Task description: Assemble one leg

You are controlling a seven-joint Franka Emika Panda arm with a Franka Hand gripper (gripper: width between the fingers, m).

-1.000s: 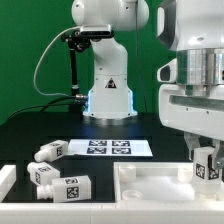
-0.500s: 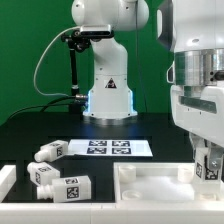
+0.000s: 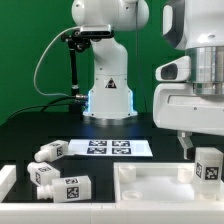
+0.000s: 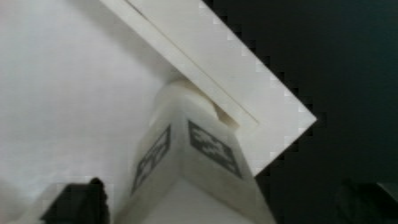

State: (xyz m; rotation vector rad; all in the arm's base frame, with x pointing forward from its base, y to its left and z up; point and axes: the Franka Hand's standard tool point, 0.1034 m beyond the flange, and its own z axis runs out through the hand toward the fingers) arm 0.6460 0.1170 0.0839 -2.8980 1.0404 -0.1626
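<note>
We logged the leg (image 3: pixel 208 166) standing upright on the panel's (image 3: pixel 150 181) corner, by the counter's edge at the exterior view's right. The gripper (image 4: pixel 231 205) hung over it, fingers spread, holding nothing. We judged seating to be the step in hand; the next move called for a centred regrip and twist.

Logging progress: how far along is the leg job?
Done, it seems: one leg stands upright at the panel's corner. In hand: nothing; the gripper is open above it. Left: whether it is fully seated cannot be told; three loose legs lie at the exterior view's left.
</note>
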